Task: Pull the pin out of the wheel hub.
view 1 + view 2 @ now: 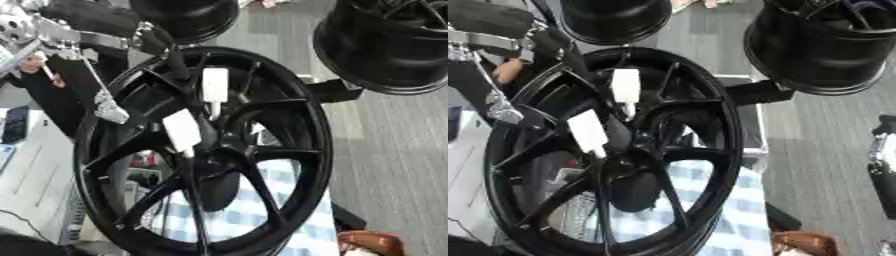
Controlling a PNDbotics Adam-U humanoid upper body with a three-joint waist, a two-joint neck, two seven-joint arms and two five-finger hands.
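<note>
The fingers of the left hand (178, 57) are hanging dark against the black spokes, and I cannot tell whether they are released or grasping anything. What I am taking for the pin (182, 131) is a white oblong head with a thin stem, showing just up and left of the centre of the wheel hub (308, 125). A second white piece (214, 85) of the same look is sitting higher, between two spokes; which of the two is meant I cannot say.

The pin's long axis is running up and down the view, slightly tilted, with the stem pointing towards the hub's centre and the head towards the hand. So the hand is lying above the pin and a little to its left, near it. By my judgement a pull would have to follow that axis, back up towards the left arm.

The hub is standing over a blue and white checked cloth (262, 210). Two other black wheels (385, 45) are showing at the top. A black and silver shape (883, 155) at the right edge is probably the right hand, well apart from the pin, its state unclear.
</note>
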